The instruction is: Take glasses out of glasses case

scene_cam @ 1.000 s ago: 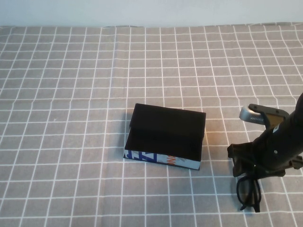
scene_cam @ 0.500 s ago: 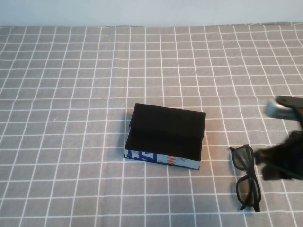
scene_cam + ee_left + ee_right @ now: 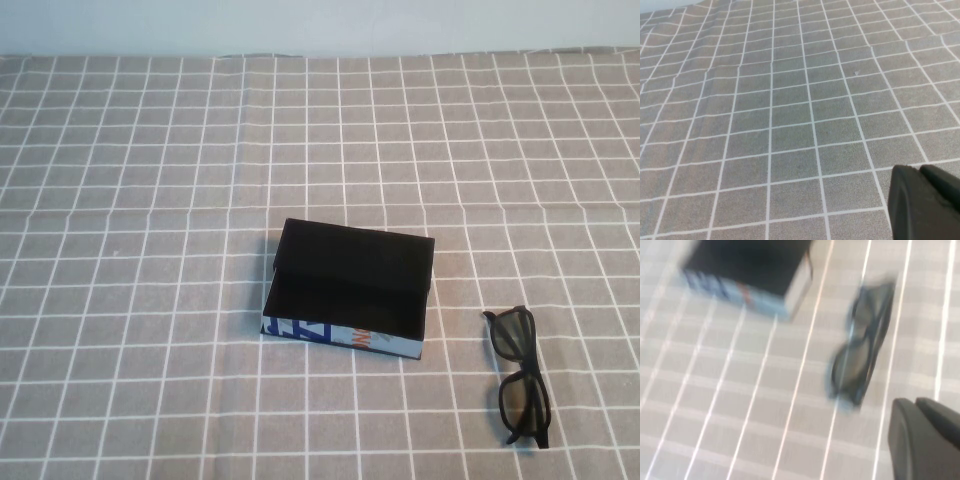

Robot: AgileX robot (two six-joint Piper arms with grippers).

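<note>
The glasses case (image 3: 348,290) lies open in the middle of the checked cloth, black lining up, blue and orange print on its near side, nothing showing inside. The black glasses (image 3: 524,405) lie folded on the cloth to its right, apart from it. Both also show, blurred, in the right wrist view: the case (image 3: 747,270) and the glasses (image 3: 860,347). My right gripper (image 3: 915,402) hangs above the cloth beside the glasses, not touching them, fingers together and empty. My left gripper (image 3: 920,170) is shut and empty over bare cloth. Neither arm shows in the high view.
A grey tablecloth with a white grid (image 3: 150,200) covers the whole table, with a light wall along the far edge. Nothing else lies on it.
My right arm, over the glasses a second ago, has pulled away to the right and left the high view. The glasses stay on the cloth. The case has not moved.
</note>
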